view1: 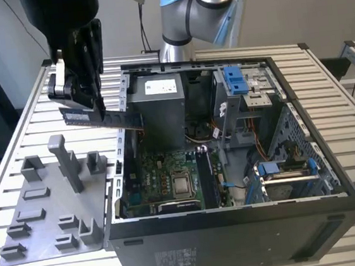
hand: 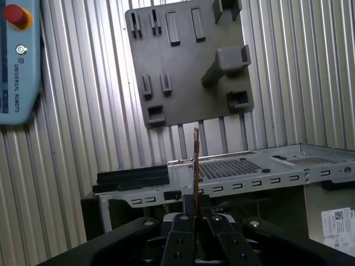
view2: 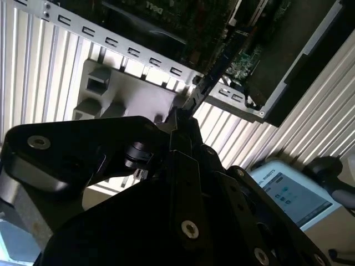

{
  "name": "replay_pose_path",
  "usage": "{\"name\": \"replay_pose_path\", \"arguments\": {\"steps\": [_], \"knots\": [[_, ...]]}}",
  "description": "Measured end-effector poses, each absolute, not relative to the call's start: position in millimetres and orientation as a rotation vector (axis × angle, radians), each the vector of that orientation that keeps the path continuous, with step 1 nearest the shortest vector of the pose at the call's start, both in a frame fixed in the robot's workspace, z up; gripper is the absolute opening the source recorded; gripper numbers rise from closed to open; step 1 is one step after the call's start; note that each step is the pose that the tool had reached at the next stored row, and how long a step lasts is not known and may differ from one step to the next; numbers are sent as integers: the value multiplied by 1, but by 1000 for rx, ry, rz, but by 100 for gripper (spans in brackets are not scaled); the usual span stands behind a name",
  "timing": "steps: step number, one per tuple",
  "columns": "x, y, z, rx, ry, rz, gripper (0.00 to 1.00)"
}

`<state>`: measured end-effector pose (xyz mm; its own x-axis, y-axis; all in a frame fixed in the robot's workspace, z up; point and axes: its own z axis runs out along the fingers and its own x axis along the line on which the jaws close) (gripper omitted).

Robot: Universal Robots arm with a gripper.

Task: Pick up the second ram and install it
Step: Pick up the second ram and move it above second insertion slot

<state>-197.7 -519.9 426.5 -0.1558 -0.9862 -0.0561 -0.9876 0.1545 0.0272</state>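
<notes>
Green-black board with dark chips, the ram [view1: 120, 118] is held clear of the bench [view1: 25, 133]. It lies level and lengthwise, between the grey tray [view1: 46, 210] and the open case [view1: 239, 234], and its free end reaches over the case wall. The pincer [view1: 87, 109] is closed on it, clamping the two flat faces toward the end nearer the tray. Most of the stick juts out unsupported.

In the first wrist view the ram [hand: 196, 160] shows edge-on as a thin strip rising straight from the pincer [hand: 196, 217], which suggests the grip is square rather than skewed.

It looks light and stiff, so it should not droop or bend in the hold. The faces are smooth, though, and it could swivel if it is pushed off-centre. I would treat it as fragile, since a knock against the sheet-metal wall could hurt the chips and the contact edge. The flat faces, away from the contact edge, are the sensible place to hold it.
</notes>
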Motion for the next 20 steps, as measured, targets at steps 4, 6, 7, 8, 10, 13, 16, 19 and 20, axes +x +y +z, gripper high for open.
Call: {"name": "replay_pose_path", "arguments": {"steps": [4, 6, 7, 8, 10, 13, 16, 19, 20], "knots": [[-188, -520, 427, -2024, 2368, 89, 14], [-184, -520, 427, -2025, 2368, 89, 14], [-181, -520, 427, -2025, 2368, 89, 14], [-179, -520, 426, -2025, 2368, 89, 14], [-175, -520, 426, -2025, 2368, 89, 14], [-168, -520, 426, -2024, 2368, 89, 14], [-160, -520, 426, -2025, 2368, 89, 14], [-153, -520, 427, -2025, 2368, 89, 14], [-151, -520, 427, -2025, 2368, 89, 14]]}}
